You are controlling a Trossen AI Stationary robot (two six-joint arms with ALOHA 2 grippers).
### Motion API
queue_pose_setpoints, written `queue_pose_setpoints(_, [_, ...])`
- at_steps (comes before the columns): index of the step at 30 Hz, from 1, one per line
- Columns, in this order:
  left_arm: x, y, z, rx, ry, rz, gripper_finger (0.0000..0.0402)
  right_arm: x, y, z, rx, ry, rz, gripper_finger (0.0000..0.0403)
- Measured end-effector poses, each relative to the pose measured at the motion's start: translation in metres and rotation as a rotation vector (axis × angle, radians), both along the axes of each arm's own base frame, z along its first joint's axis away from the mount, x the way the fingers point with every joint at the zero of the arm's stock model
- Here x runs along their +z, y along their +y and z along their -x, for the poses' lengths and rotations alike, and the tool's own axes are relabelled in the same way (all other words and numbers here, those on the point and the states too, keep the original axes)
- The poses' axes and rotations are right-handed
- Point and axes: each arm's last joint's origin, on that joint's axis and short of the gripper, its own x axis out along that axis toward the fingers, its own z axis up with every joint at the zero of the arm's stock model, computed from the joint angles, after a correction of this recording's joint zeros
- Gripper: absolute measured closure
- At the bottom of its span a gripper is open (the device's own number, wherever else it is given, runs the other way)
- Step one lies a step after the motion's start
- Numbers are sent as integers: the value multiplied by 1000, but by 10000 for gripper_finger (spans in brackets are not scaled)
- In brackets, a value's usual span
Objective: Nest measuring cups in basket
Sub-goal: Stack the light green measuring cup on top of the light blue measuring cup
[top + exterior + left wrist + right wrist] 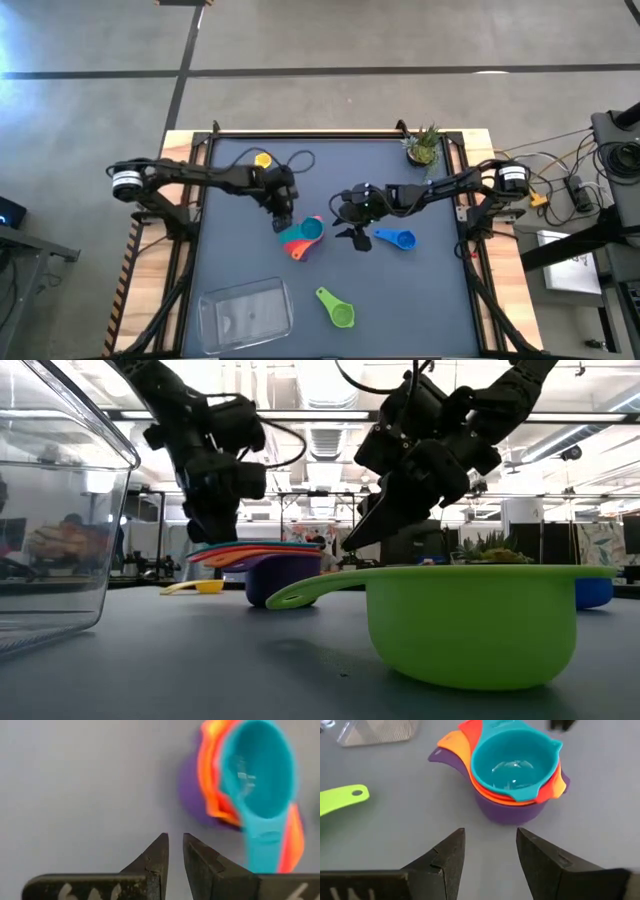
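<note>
Four cups stand nested on the table mat: purple at the bottom, then orange, red and teal [303, 238] [515, 765] [250, 780]. My left gripper [283, 222] [175, 845] hovers just left of this stack, its fingers a narrow gap apart and holding nothing. My right gripper [352, 235] [490, 845] is open to the right of the stack and points at it. The blue cup [396, 238], the green cup [337, 308] and the yellow cup [262, 160] each rest alone on the mat. The clear basket [245, 310] sits at the near left.
A small potted plant [423, 147] stands at the far right corner. A dark cable loops beside the yellow cup near the far edge. The green cup [470, 620] lies between the basket [50, 510] and the table's near right part.
</note>
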Motion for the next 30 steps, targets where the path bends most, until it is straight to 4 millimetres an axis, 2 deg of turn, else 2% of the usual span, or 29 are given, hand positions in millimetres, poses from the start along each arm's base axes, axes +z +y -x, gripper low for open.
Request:
queue_pose_setpoints(3, [6,14,10,33,15,-11,363,1,0,0,3,-5,3,246])
queue_pose_setpoints(7, [19,21,23,68,14,-44,363,2,0,0,4,-9,4,259])
queue_pose_setpoints(16, [57,11,49,173,-63,-242,363,2,5,0,19,-11,2,284])
queue_pose_setpoints(24, [69,5,62,182,-116,-208,364,1,14,1,44,9,-2,299])
queue_pose_setpoints(30, [80,-9,63,152,-188,-208,364,5,35,3,100,6,-12,317])
